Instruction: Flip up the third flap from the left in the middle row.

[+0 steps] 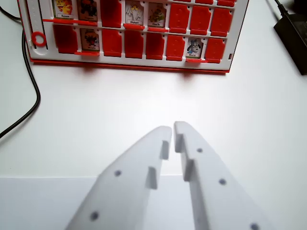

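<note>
You can read very little on the red game board (129,64). In the middle row, the raised picture card (63,8) at the wrist view's left carries a name strip that looks like "Susan", though it is blurred. The card (134,13) with a white figure has a caption too soft to make out, and the card (157,15) beside it seems to say "Charlie", not certain. In the front row, the card (194,48) with a white-haired figure shows a short caption, possibly "Maria". The card (89,39) near the left has no legible text
</note>
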Action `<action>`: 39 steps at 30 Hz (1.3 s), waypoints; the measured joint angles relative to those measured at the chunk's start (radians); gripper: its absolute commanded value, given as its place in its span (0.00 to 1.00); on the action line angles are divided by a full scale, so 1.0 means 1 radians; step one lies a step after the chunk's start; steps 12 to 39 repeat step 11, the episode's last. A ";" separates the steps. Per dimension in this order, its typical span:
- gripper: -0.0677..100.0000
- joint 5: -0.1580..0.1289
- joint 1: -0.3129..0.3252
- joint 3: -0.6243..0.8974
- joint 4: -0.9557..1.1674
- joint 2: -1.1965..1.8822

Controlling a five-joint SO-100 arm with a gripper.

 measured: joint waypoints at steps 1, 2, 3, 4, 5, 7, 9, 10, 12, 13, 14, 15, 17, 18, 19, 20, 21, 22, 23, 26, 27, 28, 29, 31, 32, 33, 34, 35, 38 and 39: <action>0.00 0.000 -0.002 0.000 0.006 0.014; 0.00 0.000 -0.003 0.000 0.012 0.021; 0.00 0.000 -0.003 0.000 0.015 0.023; 0.00 0.000 -0.003 0.000 0.017 0.021; 0.00 0.000 -0.003 0.000 0.017 0.017; 0.00 0.000 -0.003 0.000 0.017 0.020; 0.00 0.000 -0.003 0.000 0.017 0.021; 0.00 0.000 -0.002 0.000 0.017 0.020; 0.00 0.000 0.005 0.000 0.017 0.020; 0.00 0.000 0.005 0.000 0.017 0.020; 0.00 0.000 0.005 0.000 0.017 0.020; 0.00 0.000 0.005 0.000 0.017 0.020; 0.00 0.000 0.005 0.000 0.017 0.020; 0.00 0.000 0.005 0.000 0.017 0.020; 0.00 0.000 0.005 0.000 0.017 0.020; 0.00 0.000 0.005 0.000 0.017 0.020; 0.00 0.000 0.005 0.000 0.017 0.020; 0.00 0.000 0.005 0.000 0.017 0.020; 0.00 0.000 0.005 0.000 0.017 0.020; 0.00 0.000 0.005 0.000 0.017 0.020; 0.00 0.000 0.005 0.000 0.017 0.020; 0.00 0.000 0.005 0.000 0.017 0.020; 0.00 0.000 0.005 0.000 0.017 0.020; 0.00 0.000 0.005 0.000 0.017 0.020; 0.00 0.000 0.005 0.000 0.017 0.020; 0.00 0.000 0.005 0.000 0.017 0.020; 0.00 0.000 0.005 0.000 0.017 0.020; 0.00 0.000 0.005 0.000 0.017 0.020; 0.00 0.000 0.005 0.000 0.017 0.020; 0.00 0.000 0.005 0.000 0.017 0.020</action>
